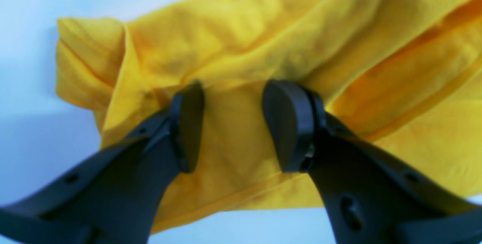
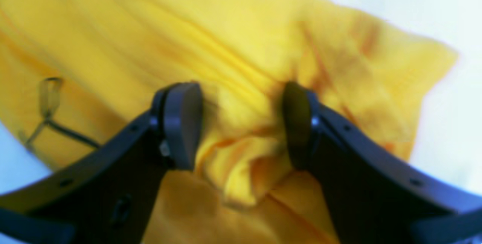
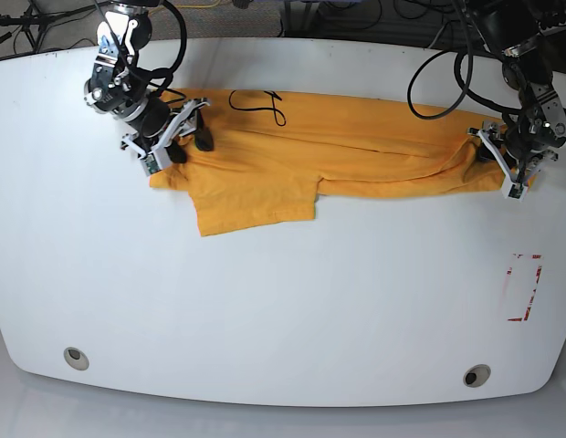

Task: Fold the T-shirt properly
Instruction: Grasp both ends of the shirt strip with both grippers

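The orange-yellow T-shirt [image 3: 338,151] lies stretched sideways across the far part of the white table [image 3: 283,301], with one flap hanging toward the front at the left. Black script [image 3: 256,100] shows near its back edge. My right gripper [image 3: 187,146] sits at the shirt's left end. Its jaws are open in the right wrist view [image 2: 239,127], with a bunched fold of T-shirt [image 2: 241,168] lying between the fingers. My left gripper [image 3: 500,164] is at the shirt's right end, open [image 1: 237,123] and straddling a ridge of T-shirt [image 1: 263,40].
A red rectangular mark [image 3: 523,287] is on the table at the right. Two round holes [image 3: 76,358] [image 3: 476,375] sit near the front edge. Cables [image 3: 447,64] trail along the back of the table behind both arms.
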`<state>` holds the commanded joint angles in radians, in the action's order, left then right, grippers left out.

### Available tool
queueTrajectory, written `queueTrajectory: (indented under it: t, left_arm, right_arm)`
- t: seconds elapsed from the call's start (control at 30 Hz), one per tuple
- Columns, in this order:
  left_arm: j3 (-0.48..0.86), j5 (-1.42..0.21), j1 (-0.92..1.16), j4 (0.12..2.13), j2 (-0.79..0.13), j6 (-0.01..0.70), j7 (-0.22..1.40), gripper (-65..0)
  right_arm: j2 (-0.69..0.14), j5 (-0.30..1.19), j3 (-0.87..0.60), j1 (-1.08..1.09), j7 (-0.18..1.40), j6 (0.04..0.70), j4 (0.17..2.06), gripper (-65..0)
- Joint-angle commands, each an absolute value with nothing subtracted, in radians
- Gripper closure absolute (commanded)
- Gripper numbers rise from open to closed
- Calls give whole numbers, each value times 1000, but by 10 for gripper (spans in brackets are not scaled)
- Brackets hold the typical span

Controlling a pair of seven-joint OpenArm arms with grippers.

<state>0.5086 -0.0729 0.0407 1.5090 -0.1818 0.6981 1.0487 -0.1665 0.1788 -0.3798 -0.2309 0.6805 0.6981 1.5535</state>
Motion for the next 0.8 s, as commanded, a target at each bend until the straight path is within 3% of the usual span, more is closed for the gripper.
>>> queueTrajectory:
  t: [0.53, 0.8]
  left_arm:
    - [506, -76, 67, 1643, -137, 698, 1184, -281]
    - [509, -71, 70, 1673, -105, 698, 1184, -281]
  right_arm:
    - [-308, 170, -401, -99, 657, 698, 1400, -333]
    - [-317, 173, -401, -88, 710, 698, 1494, -333]
